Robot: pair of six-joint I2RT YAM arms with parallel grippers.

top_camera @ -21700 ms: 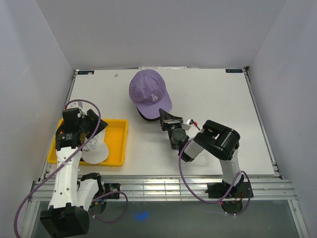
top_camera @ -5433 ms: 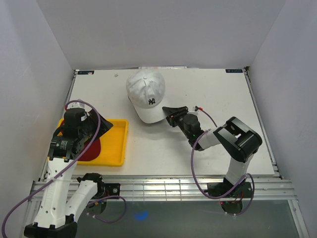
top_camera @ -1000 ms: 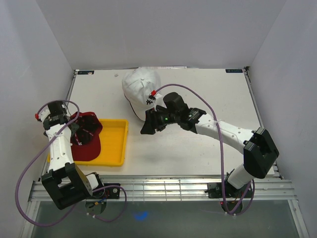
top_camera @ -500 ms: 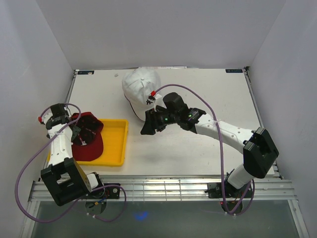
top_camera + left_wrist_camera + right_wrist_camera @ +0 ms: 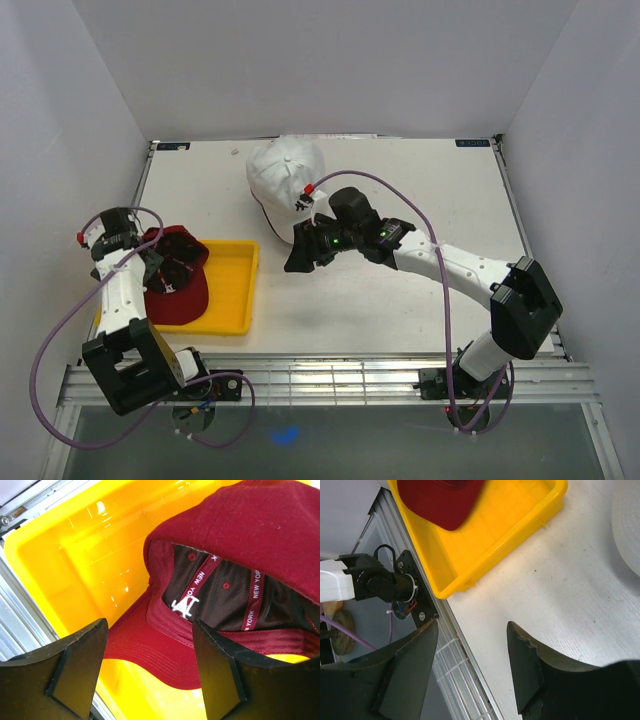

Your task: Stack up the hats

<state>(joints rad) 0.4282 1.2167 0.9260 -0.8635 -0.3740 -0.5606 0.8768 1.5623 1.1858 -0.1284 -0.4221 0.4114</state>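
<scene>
- Since the view half a second before, we saw nothing shift: left claw (image 5: 150, 630) and right claw (image 5: 472, 630) stayed spread, empty.
- We counted two caps: white cap (image 5: 285, 175) at the rear of the table (image 5: 400, 320), dark red cap (image 5: 260, 535) in one yellow tray (image 5: 235, 290).

The left arm (image 5: 120, 297) at eight o'clock and right arm (image 5: 452, 266) at four are white with black joints, purple cables, seemingly red-capped plugs.

Tray (image 5: 232, 290) is parked at the table's (image 5: 420, 190) near-left corner. A lone hat (image 5: 176, 283) is laid in its left half. The hat stack (image 5: 285, 178) is set by the far edge, a bit left of centre, close to the tray's far right corner. The right gripper (image 5: 297, 253) is held just in front of it.
</scene>
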